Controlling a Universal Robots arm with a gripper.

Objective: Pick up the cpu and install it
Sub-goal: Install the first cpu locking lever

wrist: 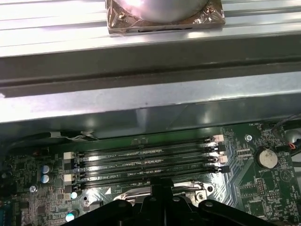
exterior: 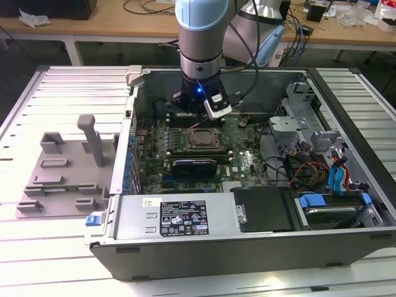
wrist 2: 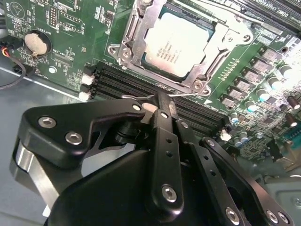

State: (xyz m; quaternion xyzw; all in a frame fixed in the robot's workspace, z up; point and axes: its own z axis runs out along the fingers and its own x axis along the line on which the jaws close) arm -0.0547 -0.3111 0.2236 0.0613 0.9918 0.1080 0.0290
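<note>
Clenched with nothing between its jaws, the black metal gripper (wrist 2: pixel 161 102) is held low over the long black memory slots (wrist 2: pixel 122 84), which lie between its tip and the steel-framed socket (wrist 2: pixel 128 44). The flat square cpu with its shiny silver top (wrist 2: pixel 176 44) is seated inside that socket's frame on the green motherboard (wrist 2: pixel 61 61), just beside the gripper and not touched by it. A round silver coin battery (wrist 2: pixel 37 43) is seen further off on the same board. In the first wrist view the grey sheet-metal wall of the open computer case (wrist: pixel 141 94) is shown rising just beyond the memory slots. In the exterior view the case is hemmed by a silver power supply box with a black label (exterior: pixel 179 216) along the near side and by a tangle of coloured cables (exterior: pixel 309 170) at the exterior view's right. A grey plastic fixture tray (exterior: pixel 55 179) is set on the white slatted table (exterior: pixel 37 253), outside the case at the exterior view's left. The pale blue and silver arm (exterior: pixel 201 25) is brought straight down into the case, its wrist vertical.
</note>
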